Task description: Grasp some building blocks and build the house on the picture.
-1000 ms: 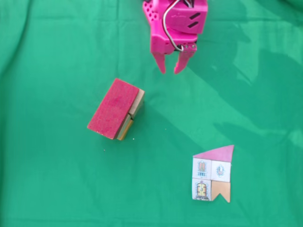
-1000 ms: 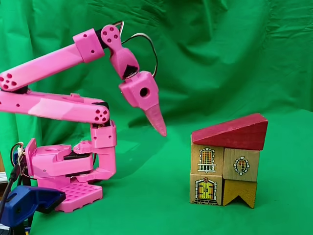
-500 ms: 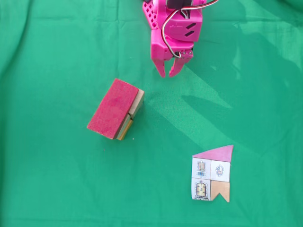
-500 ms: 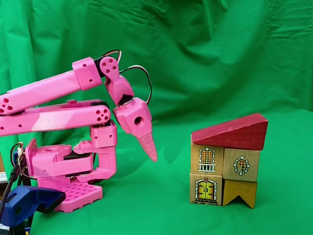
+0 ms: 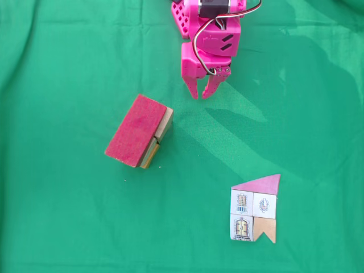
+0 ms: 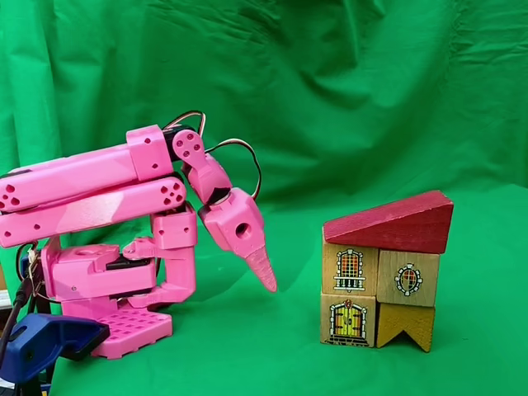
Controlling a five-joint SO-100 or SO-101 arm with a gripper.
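Hanging folded close to my base, my gripper [image 5: 202, 95] points its tips down toward the green cloth [image 5: 68, 227] with the jaws nearly together, only a thin gap between them and nothing held; in the side-on fixed view the gripper [image 6: 266, 279] slants down and toward the right of the picture, just above the cloth. Out from the tips, the house [image 6: 386, 277] stands well apart to the right in that view, already assembled: the dark-red roof block [image 6: 396, 223] slopes across the top of painted cubes [image 6: 350, 268] stacked in two rows, with a notched tan piece [image 6: 404, 323] at the lower right. Seen from above, the roof block [image 5: 134, 130] lies down and to the left of my tips, near but not touching, its long axis running diagonally from lower left to upper right, with tan edges of the cubes [image 5: 165, 123] showing along its right side. The picture [image 5: 255, 209] lies flat on the cloth well off to the lower right, on the far side of me from the blocks. I judge the build finished, so any coming move turns on that diagonal: the stack sits below-left of my jaws, and I should stay clear of it.
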